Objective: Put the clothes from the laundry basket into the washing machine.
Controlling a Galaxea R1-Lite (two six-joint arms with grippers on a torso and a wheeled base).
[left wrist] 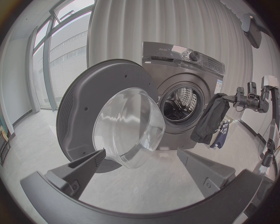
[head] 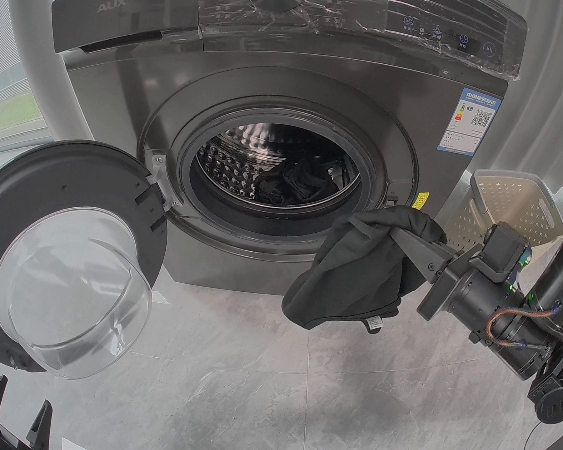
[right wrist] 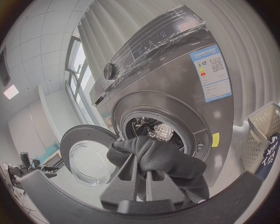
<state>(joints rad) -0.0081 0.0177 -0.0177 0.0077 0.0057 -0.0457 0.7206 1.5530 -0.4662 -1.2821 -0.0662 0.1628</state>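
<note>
washing machine [head: 288, 91]: door [head: 61, 248] swung fully open to robot's left, drum exposed. dark clothes [head: 296, 181] lying inside drum. right gripper [head: 398, 236]: fingers pressed together, pinching black garment [head: 354, 270]. garment hangs in air just before lower right of drum opening, clear of floor, not yet inside. laundry basket [head: 520, 207] stands beside machine on robot's right; dark blue garment [right wrist: 270, 154] draped over its rim. left gripper [left wrist: 140, 154]: fingers spread, holding nothing, low, facing open door.
</note>
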